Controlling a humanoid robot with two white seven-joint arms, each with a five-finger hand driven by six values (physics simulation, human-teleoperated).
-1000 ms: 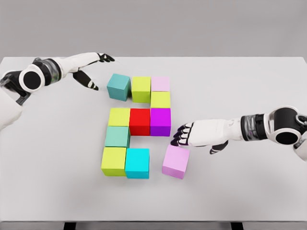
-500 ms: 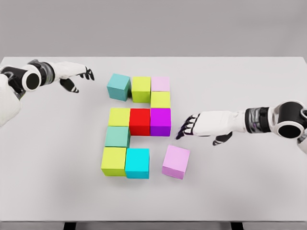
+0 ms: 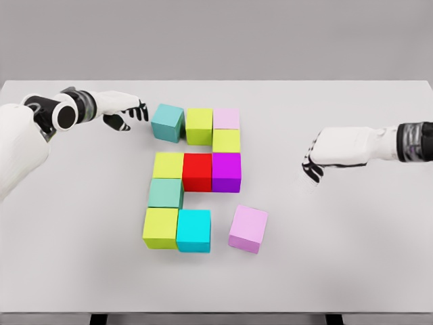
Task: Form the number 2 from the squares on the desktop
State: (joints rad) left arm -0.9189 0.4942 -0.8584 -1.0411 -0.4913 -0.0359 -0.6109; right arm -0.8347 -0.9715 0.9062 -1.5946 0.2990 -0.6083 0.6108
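Observation:
Coloured cubes lie on the white table (image 3: 352, 257). The top row holds a teal cube (image 3: 167, 122), slightly turned, a lime cube (image 3: 199, 125) and a pale pink cube (image 3: 226, 118), with a yellow-green cube (image 3: 226, 141) below the pink one. The middle row is yellow-green (image 3: 168, 164), red (image 3: 197, 171) and purple (image 3: 226, 171). Below come a green-teal cube (image 3: 166, 193), a lime cube (image 3: 160, 227) and a cyan cube (image 3: 194, 230). A lilac cube (image 3: 247, 228) sits apart, tilted, to the right of the cyan one. My left hand (image 3: 134, 112) hovers just left of the teal cube, fingers extended. My right hand (image 3: 312, 162) is off to the right, holding nothing.
The table's front edge (image 3: 216, 312) runs along the bottom. A grey wall stands behind the table. Nothing else lies on the surface besides the cubes.
My right hand has drawn back to the right, away from the lilac cube. My left hand dipped outward, then swung right toward the teal cube. No cube has moved.

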